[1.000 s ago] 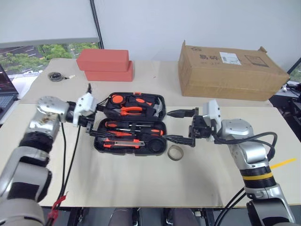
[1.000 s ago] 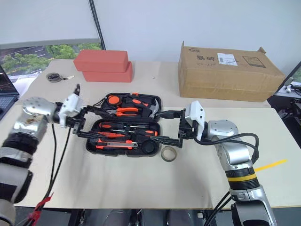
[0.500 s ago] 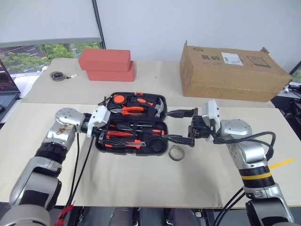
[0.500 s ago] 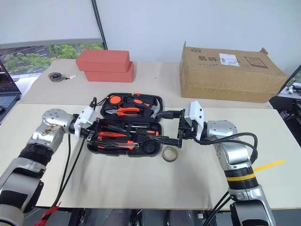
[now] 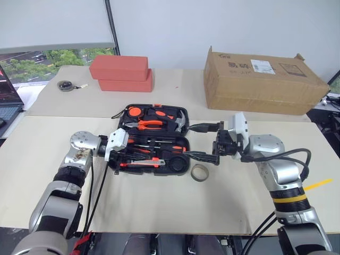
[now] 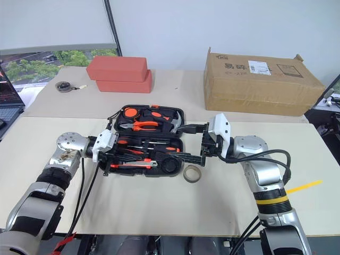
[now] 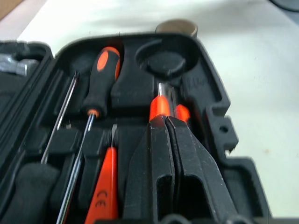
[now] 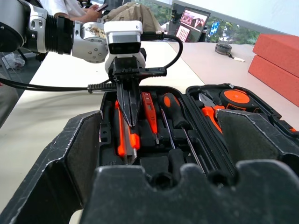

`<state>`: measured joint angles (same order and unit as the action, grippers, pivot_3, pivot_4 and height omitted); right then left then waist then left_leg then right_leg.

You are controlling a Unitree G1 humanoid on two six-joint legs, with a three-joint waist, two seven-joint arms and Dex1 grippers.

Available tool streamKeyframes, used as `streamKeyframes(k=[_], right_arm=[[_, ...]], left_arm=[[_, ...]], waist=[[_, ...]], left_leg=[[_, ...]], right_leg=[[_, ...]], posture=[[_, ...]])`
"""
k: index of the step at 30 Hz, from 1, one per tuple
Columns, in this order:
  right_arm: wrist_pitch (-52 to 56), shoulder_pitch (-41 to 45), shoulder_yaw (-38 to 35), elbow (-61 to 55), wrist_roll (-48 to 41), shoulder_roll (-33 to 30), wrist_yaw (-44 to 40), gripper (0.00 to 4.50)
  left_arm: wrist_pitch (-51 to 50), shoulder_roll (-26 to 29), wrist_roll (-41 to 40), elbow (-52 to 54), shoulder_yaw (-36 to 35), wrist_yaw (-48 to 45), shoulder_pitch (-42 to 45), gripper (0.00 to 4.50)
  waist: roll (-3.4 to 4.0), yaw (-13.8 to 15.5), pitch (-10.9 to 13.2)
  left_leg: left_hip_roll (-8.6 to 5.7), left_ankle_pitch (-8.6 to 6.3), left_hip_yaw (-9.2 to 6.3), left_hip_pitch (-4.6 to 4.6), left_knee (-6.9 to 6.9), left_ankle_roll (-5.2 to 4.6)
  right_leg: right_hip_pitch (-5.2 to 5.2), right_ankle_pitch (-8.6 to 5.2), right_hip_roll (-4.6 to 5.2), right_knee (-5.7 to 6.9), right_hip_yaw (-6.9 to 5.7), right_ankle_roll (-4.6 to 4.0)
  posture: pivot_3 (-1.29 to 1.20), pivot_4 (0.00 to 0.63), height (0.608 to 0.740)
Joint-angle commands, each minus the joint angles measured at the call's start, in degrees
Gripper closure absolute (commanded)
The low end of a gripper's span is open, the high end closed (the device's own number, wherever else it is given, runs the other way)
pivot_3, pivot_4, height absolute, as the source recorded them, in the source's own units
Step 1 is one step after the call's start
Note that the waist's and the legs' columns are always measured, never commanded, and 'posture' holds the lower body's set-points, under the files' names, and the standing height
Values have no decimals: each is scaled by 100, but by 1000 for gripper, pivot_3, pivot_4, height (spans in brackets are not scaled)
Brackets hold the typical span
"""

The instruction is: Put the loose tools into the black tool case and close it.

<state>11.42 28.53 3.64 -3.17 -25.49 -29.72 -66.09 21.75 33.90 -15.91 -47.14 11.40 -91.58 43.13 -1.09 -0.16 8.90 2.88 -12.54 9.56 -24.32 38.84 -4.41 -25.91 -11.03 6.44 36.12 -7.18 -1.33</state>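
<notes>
Two red rectangular boxes [image 5: 120, 73] stacked at far left of beige tabletop [image 5: 159, 212], upper one offset slightly left. Large cardboard box [image 5: 260, 79] with white label at far right, well apart from red stack. Small dark round disc [image 5: 64, 85] with white tab left of red boxes. Laptop [image 5: 6, 109] at left edge. Window with green trees [image 5: 48, 57] behind

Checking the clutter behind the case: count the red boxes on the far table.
2. Both red boxes sit at the far left of the table, stacked: the upper red box lies on the lower red box, behind the open black tool case. Others could be hidden.
</notes>
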Motion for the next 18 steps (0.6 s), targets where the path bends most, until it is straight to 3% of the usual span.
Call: streamKeyframes(k=[1, 18], right_arm=[[-121, 74, -93, -177, -25, -34, 11, 0], [-133, -22, -104, -247, -5, -55, 61, 0]], left_arm=[[282, -42, 362, -297, -72, 205, 159, 4402], [1520, -324, 1381, -1145, 222, 568, 96, 4402]], waist=[[0, 5, 0], [44, 67, -41]], left_leg=[[0, 0, -1, 1, 0, 0], [2, -29, -20, 65, 3, 39]], right_leg=[[2, 0, 0, 0, -1, 0], [76, 4, 12, -5, -7, 6]], posture=[[0, 150, 712], [0, 150, 712]])
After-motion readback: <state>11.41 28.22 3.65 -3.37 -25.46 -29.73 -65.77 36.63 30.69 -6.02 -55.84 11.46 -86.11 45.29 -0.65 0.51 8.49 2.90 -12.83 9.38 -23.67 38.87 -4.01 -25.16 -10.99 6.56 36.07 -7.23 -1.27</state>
